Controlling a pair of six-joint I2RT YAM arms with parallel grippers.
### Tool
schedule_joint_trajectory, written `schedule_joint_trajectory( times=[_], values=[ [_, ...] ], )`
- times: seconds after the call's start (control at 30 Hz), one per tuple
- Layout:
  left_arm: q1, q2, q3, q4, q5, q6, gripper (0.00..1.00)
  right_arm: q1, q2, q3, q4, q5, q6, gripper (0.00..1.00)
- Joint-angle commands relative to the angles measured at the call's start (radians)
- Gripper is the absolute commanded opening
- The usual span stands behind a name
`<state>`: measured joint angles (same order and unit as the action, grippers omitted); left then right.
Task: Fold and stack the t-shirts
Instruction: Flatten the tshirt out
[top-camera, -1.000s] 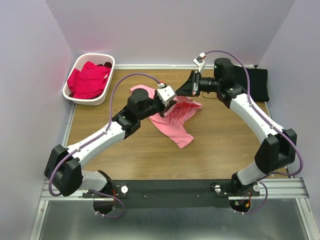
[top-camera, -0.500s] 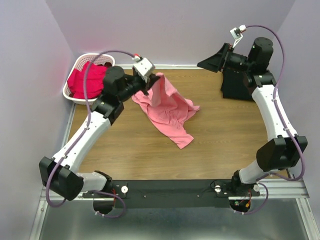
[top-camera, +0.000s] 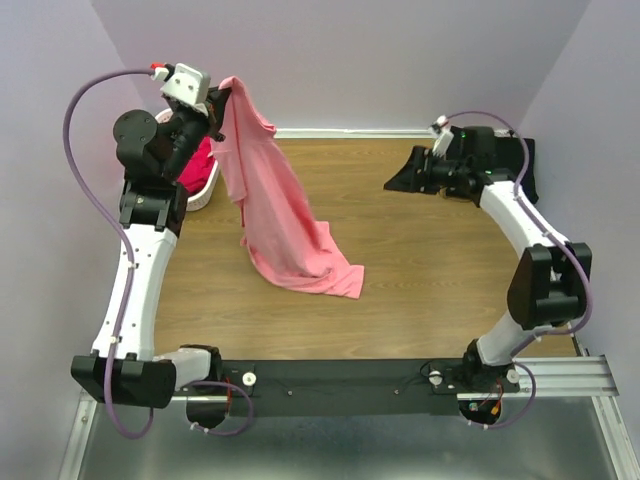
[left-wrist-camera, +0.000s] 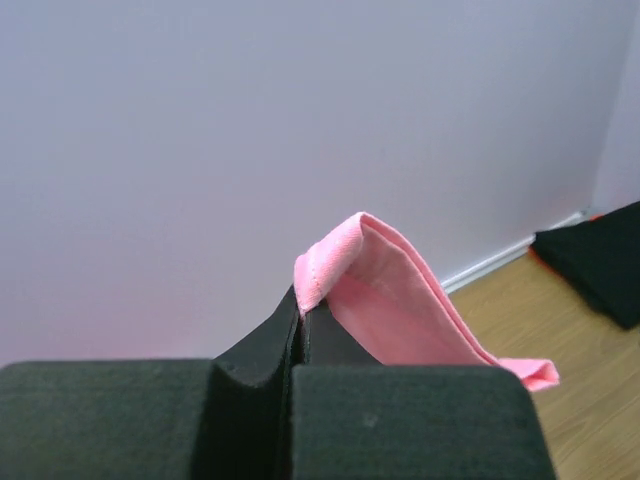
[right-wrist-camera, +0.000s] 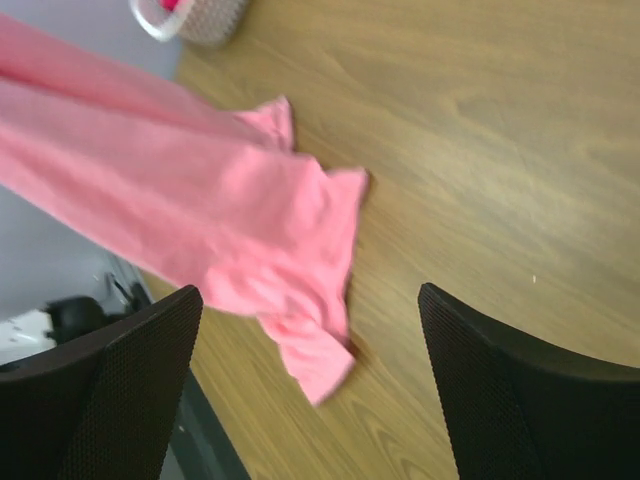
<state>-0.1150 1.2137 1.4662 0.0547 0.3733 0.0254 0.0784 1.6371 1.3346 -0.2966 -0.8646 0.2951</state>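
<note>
The left claw (top-camera: 214, 104) is up high at the far left, jaws pinched tight on a fold of the salmon-pink t-shirt (top-camera: 278, 205). From there the shirt hangs down in a long drape, and its lower end lies spread on the wooden counter (top-camera: 430, 280), left of the middle. Partly hidden behind the left arm (top-camera: 140, 250) sits the white basket (top-camera: 207, 188), with magenta-red t-shirts (top-camera: 197, 165) inside. Over on the right, the right claw (top-camera: 400, 180) hovers above the far side of the counter, jaws wide apart and gripping nothing, pointing toward the pink shirt. The black t-shirt (top-camera: 522, 160) lies in the far right corner, behind the right arm (top-camera: 520, 225).
</note>
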Motion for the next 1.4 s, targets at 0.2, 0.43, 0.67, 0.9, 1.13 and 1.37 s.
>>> schedule_joint_trajectory(
  times=[0.2,0.43,0.67,0.9,1.13,1.37],
  values=[
    [0.051,0.026,-0.187,-0.029,-0.008,0.056,0.0,0.196,0.214,-0.003,-0.259,0.244,-0.421,0.76],
    [0.069,0.038,-0.195,-0.05,-0.056,0.088,0.0,0.394,0.283,0.067,-0.256,0.415,-0.476,0.53],
    [0.077,0.049,-0.193,-0.053,-0.048,0.087,0.0,0.53,0.401,0.212,-0.256,0.486,-0.403,0.49],
    [0.078,0.052,-0.191,-0.053,-0.045,0.096,0.0,0.606,0.512,0.3,-0.26,0.571,-0.358,0.49],
    [0.083,0.052,-0.205,-0.053,-0.047,0.096,0.0,0.646,0.563,0.354,-0.262,0.61,-0.364,0.46],
    [0.087,0.058,-0.205,-0.053,-0.043,0.096,0.0,0.675,0.579,0.379,-0.263,0.665,-0.373,0.45]
  ],
)
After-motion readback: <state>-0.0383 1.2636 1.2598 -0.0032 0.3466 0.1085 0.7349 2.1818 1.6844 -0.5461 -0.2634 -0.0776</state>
